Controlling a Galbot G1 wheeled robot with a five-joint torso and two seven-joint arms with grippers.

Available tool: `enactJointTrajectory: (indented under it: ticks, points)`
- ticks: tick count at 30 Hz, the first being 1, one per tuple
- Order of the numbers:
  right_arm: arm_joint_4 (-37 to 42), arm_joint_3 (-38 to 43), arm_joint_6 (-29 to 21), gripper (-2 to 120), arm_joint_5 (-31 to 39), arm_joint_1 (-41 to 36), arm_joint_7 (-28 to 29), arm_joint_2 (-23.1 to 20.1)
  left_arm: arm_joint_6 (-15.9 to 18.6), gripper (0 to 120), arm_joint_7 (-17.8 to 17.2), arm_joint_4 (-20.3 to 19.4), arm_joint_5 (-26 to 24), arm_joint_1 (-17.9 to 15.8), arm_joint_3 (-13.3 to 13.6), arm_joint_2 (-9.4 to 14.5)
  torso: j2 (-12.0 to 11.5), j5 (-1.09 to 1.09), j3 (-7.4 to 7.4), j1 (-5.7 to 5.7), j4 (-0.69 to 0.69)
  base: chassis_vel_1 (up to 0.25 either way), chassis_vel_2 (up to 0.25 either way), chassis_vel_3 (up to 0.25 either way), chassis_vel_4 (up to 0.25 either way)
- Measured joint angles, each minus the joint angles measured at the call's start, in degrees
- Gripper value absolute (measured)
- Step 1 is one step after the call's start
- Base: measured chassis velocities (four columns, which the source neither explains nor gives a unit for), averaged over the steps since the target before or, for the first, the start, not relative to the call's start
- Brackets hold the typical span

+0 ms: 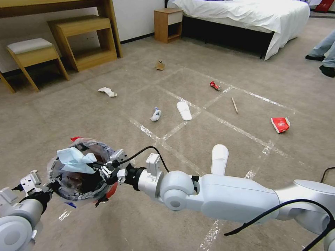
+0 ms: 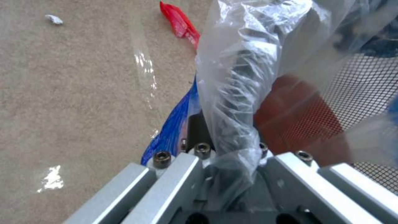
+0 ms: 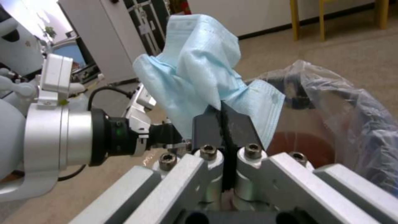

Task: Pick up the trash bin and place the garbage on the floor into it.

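Note:
The trash bin (image 1: 83, 190), black mesh with a clear bag liner, hangs above the floor (image 1: 104, 122) at lower left. My left gripper (image 1: 52, 184) is shut on its bagged rim (image 2: 232, 102). My right gripper (image 1: 104, 170) is shut on a light blue face mask (image 1: 75, 158) right over the bin's mouth; the black fingertips (image 3: 238, 123) pinch the mask (image 3: 199, 68). Garbage lies on the carpet: two white slippers (image 1: 184, 110) (image 1: 220, 158), a red can (image 1: 215, 85), a stick (image 1: 234, 104), a red wrapper (image 1: 280, 124), tissue wads (image 1: 156, 114) (image 1: 107, 91), a cardboard scrap (image 1: 160, 65).
A bed (image 1: 244, 17) and nightstand (image 1: 168, 24) stand at the back, a stool (image 1: 33, 52) and wooden shelf (image 1: 87, 42) at back left. A person's legs (image 1: 324, 52) are at the right edge. Under the bin lies a red wrapper (image 2: 180, 23).

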Motion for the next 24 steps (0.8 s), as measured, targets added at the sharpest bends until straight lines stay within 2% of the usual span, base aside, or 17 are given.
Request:
enactJointTrajectory:
  ticks: [6, 8, 10, 12, 14, 16, 18, 20, 22, 24]
  points:
    - [-0.5, -0.4, 0.0, 4, -0.5, -0.1, 0.5, 0.3, -0.1, 1, 0.0, -0.1, 0.0, 0.2, -0.2, -0.1, 0.0, 0.00, 0.00, 0.00, 0.00, 0.000, 0.000, 0.000, 0.000]
    - [-0.5, -0.4, 0.0, 14, -0.7, -0.2, 0.7, 0.5, -0.2, 1, 0.1, -0.2, 0.1, 0.5, -0.3, -0.2, 0.0, 0.00, 0.00, 0.00, 0.00, 0.000, 0.000, 0.000, 0.000]
    - [-0.6, -0.5, 0.0, 17, -0.7, -0.3, 0.7, 0.6, -0.2, 1, 0.1, -0.2, 0.1, 0.5, -0.3, -0.2, 0.0, 0.00, 0.00, 0.00, 0.00, 0.000, 0.000, 0.000, 0.000]
    - [-0.7, -0.5, 0.0, 28, -0.9, -0.4, 0.8, 0.8, -0.3, 1, 0.1, -0.2, 0.2, 0.7, -0.4, -0.4, 0.0, 0.00, 0.00, 0.00, 0.00, 0.000, 0.000, 0.000, 0.000]
    - [-0.7, -0.5, 0.0, 31, -0.9, -0.5, 0.8, 0.9, -0.4, 1, 0.2, -0.3, 0.2, 0.7, -0.4, -0.4, 0.0, 0.00, 0.00, 0.00, 0.00, 0.000, 0.000, 0.000, 0.000]
    - [-0.7, -0.6, 0.0, 43, -1.0, -0.6, 0.9, 1.1, -0.5, 1, 0.2, -0.4, 0.3, 1.0, -0.5, -0.4, 0.0, 0.00, 0.00, 0.00, 0.00, 0.000, 0.000, 0.000, 0.000]
    - [-0.7, -0.6, 0.0, 44, -1.0, -0.6, 1.0, 1.1, -0.5, 1, 0.2, -0.4, 0.3, 1.0, -0.5, -0.5, 0.0, 0.00, 0.00, 0.00, 0.00, 0.000, 0.000, 0.000, 0.000]
    - [-0.7, -0.6, -0.1, 58, -1.0, -0.6, 1.1, 1.3, -0.6, 1, 0.3, -0.5, 0.4, 1.2, -0.7, -0.5, 0.0, 0.00, 0.00, 0.00, 0.00, 0.000, 0.000, 0.000, 0.000]
    - [-0.7, -0.6, -0.1, 59, -1.0, -0.7, 1.1, 1.4, -0.6, 1, 0.3, -0.5, 0.4, 1.3, -0.7, -0.5, 0.0, 0.00, 0.00, 0.00, 0.00, 0.000, 0.000, 0.000, 0.000]
    - [-0.7, -0.6, -0.2, 70, -1.1, -0.7, 1.1, 1.4, -0.7, 1, 0.3, -0.5, 0.4, 1.3, -0.7, -0.5, 0.0, 0.00, 0.00, 0.00, 0.00, 0.000, 0.000, 0.000, 0.000]
